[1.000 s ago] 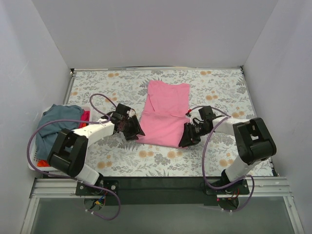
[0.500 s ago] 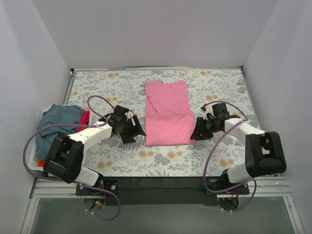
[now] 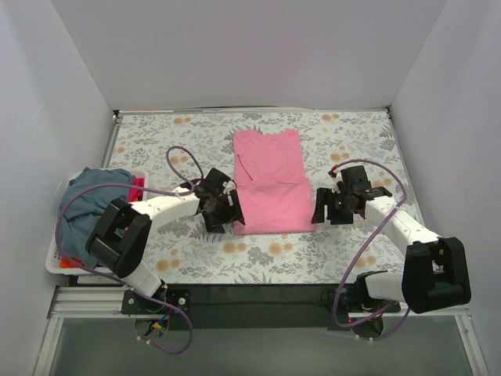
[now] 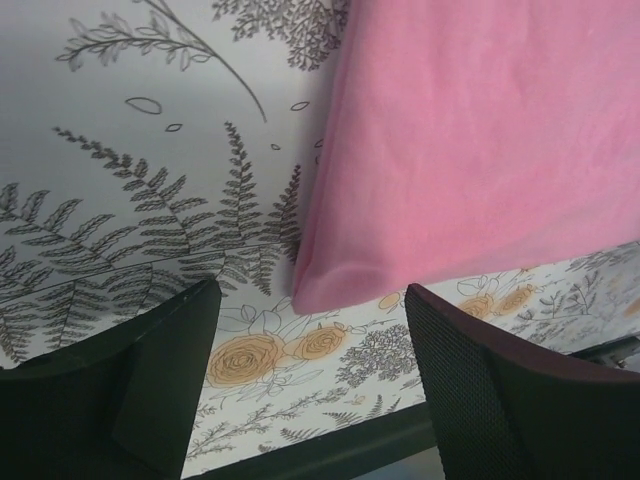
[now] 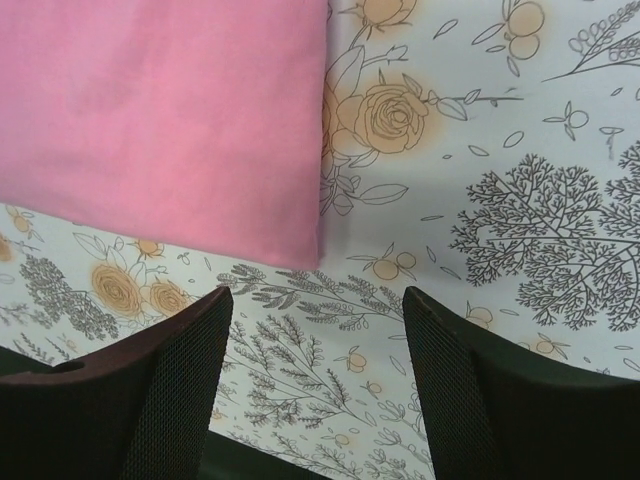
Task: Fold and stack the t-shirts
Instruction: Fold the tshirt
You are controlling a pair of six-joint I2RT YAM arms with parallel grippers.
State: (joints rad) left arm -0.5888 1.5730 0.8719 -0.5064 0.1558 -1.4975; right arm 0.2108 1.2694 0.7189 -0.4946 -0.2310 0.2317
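Note:
A bright pink t-shirt (image 3: 270, 184) lies folded lengthwise in the middle of the floral table. My left gripper (image 3: 229, 213) is open and empty beside the shirt's near left corner. That corner (image 4: 330, 285) shows just ahead of the left fingers (image 4: 150, 390). My right gripper (image 3: 321, 208) is open and empty beside the near right corner. That corner (image 5: 295, 250) lies just ahead of the right fingers (image 5: 470, 390). A slate blue-grey shirt (image 3: 86, 204) and a red one (image 3: 138, 186) are piled in the basket at the left.
A white laundry basket (image 3: 53, 262) stands at the table's left edge. White walls close in the table on three sides. A black rail (image 3: 258, 294) runs along the near edge. The floral tablecloth (image 3: 352, 141) covers the surface.
Both grippers have let go of the pink shirt, which now lies flat and squared. The left gripper then moved in to the shirt's near left corner, and the right arm swung outward.

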